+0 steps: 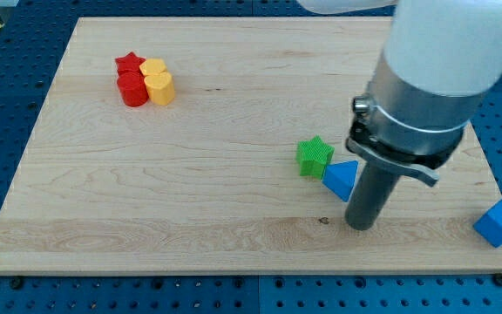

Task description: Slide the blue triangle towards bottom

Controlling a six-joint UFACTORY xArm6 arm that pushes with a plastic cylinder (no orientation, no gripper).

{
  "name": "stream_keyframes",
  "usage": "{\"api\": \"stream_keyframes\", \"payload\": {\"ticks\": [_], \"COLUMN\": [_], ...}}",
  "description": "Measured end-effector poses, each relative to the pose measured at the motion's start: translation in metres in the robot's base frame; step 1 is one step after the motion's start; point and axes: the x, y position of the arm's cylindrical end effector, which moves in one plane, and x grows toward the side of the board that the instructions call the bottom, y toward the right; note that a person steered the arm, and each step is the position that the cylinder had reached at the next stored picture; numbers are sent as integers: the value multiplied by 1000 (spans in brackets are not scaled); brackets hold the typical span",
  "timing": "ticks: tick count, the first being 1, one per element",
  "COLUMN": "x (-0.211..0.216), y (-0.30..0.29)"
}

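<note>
The blue triangle (342,180) lies on the wooden board (190,174) right of the view's centre, touching the green star (315,156) at its upper left. My tip (362,224) rests on the board just below and to the right of the blue triangle, close against it. The rod's body and the arm's grey housing hide the triangle's right side.
A red star (129,63), a red cylinder (133,90), a yellow hexagon-like block (153,68) and a yellow heart (159,88) cluster at the view's upper left. A blue cube (501,221) sits at the board's lower right edge.
</note>
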Motion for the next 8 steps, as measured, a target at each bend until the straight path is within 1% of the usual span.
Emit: {"api": "stream_keyframes", "payload": {"ticks": [1,2,3,4,5,6,7,8], "x": [-8,-48,-66,-68,-65,-54,-53,-51], "y": [-38,-71,-67,-34,-24,-30,-16,24]}}
